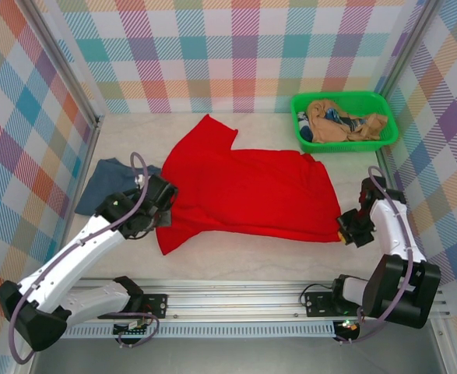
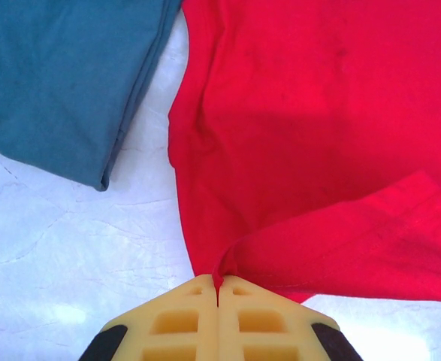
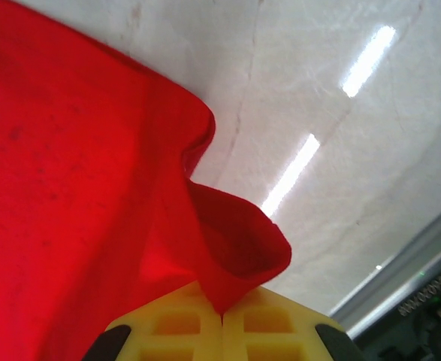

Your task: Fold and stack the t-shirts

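Top external view, starting to the left of the left gripper (image 1: pixel 164 206): what lies there? — Lena

The slate-blue t-shirt (image 1: pixel 107 184), flat on the counter (image 1: pixel 236 257), just to that gripper's left and not touching it. — Tom

And the left gripper itself? — Lena

It is clenched on the red t-shirt (image 1: pixel 251 187). In the left wrist view the left gripper (image 2: pixel 218 289) has its yellow fingers (image 2: pixel 175 327) pressed together, and a pinch of the shirt's edge rises from the slit between them. The blue cloth lies ahead and to the left there, showing a layered edge. — Tom

Where does the red t-shirt run from there? — Lena

It spreads over the counter from the left gripper across to the right gripper (image 1: pixel 345 226), with one sleeve pointing away from both, toward the back wall. — Tom

Is the right gripper grasping it? — Lena

Yes. In the right wrist view the right gripper (image 3: pixel 222 312) is closed on a bunched corner of red cloth, with bare counter to its right. — Tom

Anything beyond it? — Lena

A green basket (image 1: pixel 341 97) with tan cloth (image 1: pixel 333 128) in it, well ahead of the right gripper in the back corner. — Tom
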Motion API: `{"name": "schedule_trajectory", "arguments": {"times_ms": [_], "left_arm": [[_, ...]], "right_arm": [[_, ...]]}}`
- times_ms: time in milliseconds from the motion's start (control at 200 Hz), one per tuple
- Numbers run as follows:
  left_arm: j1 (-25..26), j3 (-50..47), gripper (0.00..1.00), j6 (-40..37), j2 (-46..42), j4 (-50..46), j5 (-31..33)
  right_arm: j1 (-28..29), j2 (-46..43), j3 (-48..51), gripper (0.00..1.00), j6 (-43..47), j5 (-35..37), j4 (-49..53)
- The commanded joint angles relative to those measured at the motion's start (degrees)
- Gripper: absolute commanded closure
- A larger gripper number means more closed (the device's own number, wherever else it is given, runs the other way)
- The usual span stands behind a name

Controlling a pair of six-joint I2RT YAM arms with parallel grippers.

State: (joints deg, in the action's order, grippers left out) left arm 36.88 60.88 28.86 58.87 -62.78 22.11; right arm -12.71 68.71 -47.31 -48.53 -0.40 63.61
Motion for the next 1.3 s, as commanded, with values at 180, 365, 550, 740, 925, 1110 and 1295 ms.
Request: {"name": "schedule_trajectory", "arguments": {"times_ms": [180, 365, 550, 740, 925, 1110, 1295], "left_arm": [[5.28, 0.91, 1.0, 1.01, 1.35, -8.63, -6.18], [7.27, 3.89, 1.0, 5.58, 2.66, -14.2, 0.95], [5.39, 6.87, 1.0, 2.16, 12.1, -6.95, 3.17], [-0.86, 12.11, 1.0, -2.32, 21.81, -0.79, 2.9], [-3.64, 19.59, 1.0, -8.39, 28.84, 1.9, 2.65], [-4.84, 24.12, 1.0, -12.43, 33.89, 4.03, 2.77], [-6.33, 27.34, 1.0, -13.3, 36.38, 5.41, 4.74]], "right_arm": [[1.49, -7.98, -0.39, 1.0, 2.63, 3.33, 9.87], [1.55, -11.64, 1.2, 1.0, 2.64, 2.89, 10.86], [1.75, -5.47, 0.36, 1.0, 4.93, 1.63, 5.1], [1.8, 2.79, -3.09, 1.0, 6.02, 0.08, 0.22], [1.9, 12.1, -9.73, 1.0, 8.03, -0.44, -0.35], [1.95, 18.49, -15.43, 1.0, 9.66, -0.89, -0.69], [1.9, 22.9, -18.71, 1.0, 10.49, -1.4, -1.04]]}}
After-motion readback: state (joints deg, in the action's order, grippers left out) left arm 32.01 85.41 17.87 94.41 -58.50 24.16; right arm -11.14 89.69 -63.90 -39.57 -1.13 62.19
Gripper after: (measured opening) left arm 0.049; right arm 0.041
